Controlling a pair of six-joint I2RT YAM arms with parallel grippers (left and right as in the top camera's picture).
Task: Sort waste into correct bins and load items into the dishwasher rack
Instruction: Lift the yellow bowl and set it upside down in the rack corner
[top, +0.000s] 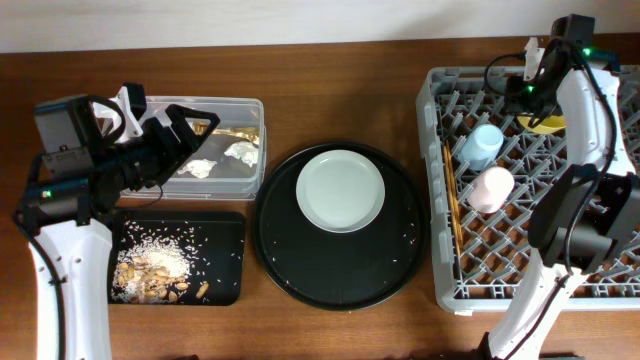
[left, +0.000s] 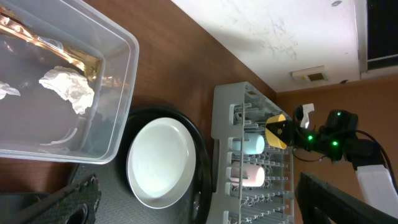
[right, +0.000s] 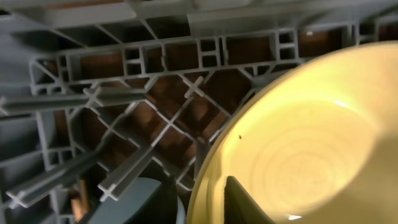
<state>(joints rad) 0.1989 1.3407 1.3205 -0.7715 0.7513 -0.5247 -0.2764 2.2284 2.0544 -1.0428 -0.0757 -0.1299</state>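
Observation:
My left gripper (top: 190, 135) hangs open and empty over the clear tub (top: 255, 105), which holds the gold foil wrapper (top: 240, 133) and white tissue wads (top: 240, 151). In the left wrist view its jaws (left: 196, 186) are spread wide. The black tray (top: 225, 255) holds beige food scraps and rice crumbs (top: 150, 272). The pale plate (top: 340, 190) lies on the round black tray (top: 400, 260). The grey rack (top: 480, 270) holds the blue cup (top: 482, 145), pink cup (top: 490, 188) and chopsticks (top: 452, 200). My right gripper (top: 535, 100) is shut on the yellow bowl's (right: 311, 137) rim at the rack's far side.
The round black tray is bare beside the plate. The right arm's base stands at the rack's front side. The left arm's base is at the table's left edge (top: 60, 200).

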